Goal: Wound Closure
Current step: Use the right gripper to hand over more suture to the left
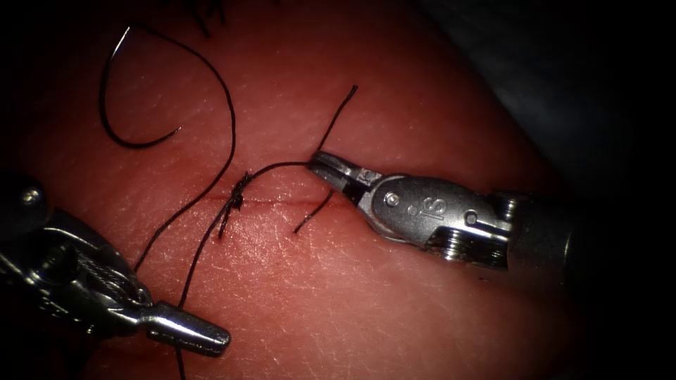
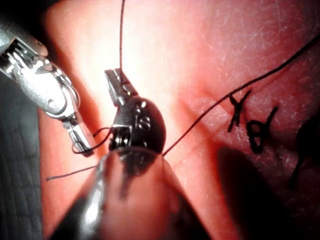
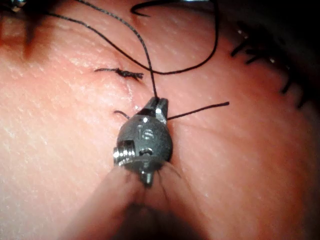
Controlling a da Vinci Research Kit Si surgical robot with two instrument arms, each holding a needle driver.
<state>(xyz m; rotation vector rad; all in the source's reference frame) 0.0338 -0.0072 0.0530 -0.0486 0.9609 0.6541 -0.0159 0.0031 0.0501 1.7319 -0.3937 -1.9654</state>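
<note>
A: Start at the right pincer [image 1: 318, 162]. What does it hold?

B: Its jaws are clenched on the thread [image 1: 278, 167], right above the cut [image 1: 282, 201]. A short free end runs up and to the right from the tips, and another short piece shows just below them, crossing the cut.

A: And from the tips outward?

B: The thread runs left to a knot [image 1: 239, 188] sitting on the cut. From the knot one strand goes down toward the left pincer [image 1: 211, 339]; another, passing left of the knot, loops up and over the tissue [image 1: 394, 91] on the left.

A: The left pincer?

B: It lies low on the left, well away from the cut. Its jaws look closed, with a strand passing just beside it, but I can't tell whether it grips that strand.

A: The needle?

B: A thin curved piece [image 1: 116, 49] lies at the far end of the loop, upper left, resting on the tissue; it is probably the needle, though it is dim there. Neither pincer holds it.
</note>
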